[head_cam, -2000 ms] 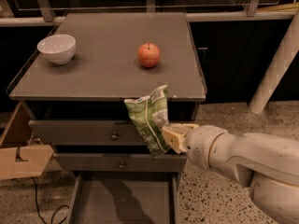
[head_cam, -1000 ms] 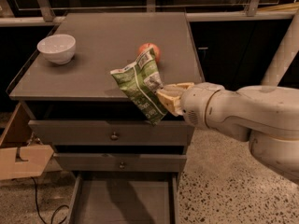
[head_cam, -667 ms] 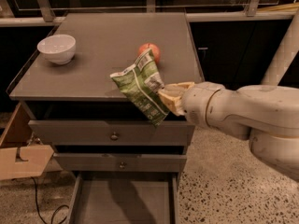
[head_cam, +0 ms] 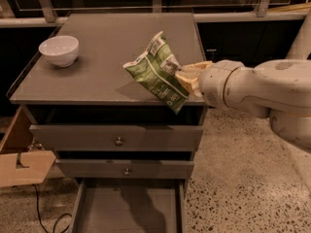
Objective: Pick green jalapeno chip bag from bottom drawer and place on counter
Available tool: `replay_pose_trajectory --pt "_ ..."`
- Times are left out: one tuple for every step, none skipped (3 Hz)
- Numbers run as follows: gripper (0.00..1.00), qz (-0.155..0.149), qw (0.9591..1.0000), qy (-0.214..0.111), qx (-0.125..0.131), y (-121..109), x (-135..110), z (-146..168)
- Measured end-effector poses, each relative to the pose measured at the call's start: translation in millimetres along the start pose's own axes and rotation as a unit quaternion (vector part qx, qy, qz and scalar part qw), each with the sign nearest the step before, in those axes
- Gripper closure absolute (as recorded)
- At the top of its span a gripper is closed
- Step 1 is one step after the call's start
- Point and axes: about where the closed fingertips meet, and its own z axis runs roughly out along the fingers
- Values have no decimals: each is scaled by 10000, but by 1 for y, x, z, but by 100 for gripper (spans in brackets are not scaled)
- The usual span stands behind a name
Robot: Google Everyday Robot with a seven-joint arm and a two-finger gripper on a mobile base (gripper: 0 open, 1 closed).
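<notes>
My gripper [head_cam: 187,76] is shut on the green jalapeno chip bag [head_cam: 156,73], a crinkled green bag with white patches. It holds the bag tilted in the air over the right front part of the counter [head_cam: 102,47]. The white arm reaches in from the right. The bottom drawer [head_cam: 129,210] is pulled open below, and its visible floor is bare. The apple is hidden behind the bag.
A white bowl [head_cam: 59,50] stands on the counter's left side. Two upper drawers with small round knobs [head_cam: 118,141] are shut. A cardboard piece [head_cam: 22,166] lies on the floor at the left, with a cable near it.
The gripper has lifted the bag from in front of the drawers up over the counter's front edge. The bag now covers the apple.
</notes>
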Motion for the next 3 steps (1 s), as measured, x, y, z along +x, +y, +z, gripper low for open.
replay_pose_trajectory --pt "100 -856 9955 80 389 -39 -14 1" --pt "100 -1435 9888 183 359 -38 -12 2" --pt "100 -1539 9880 49 92 -23 -18 14"
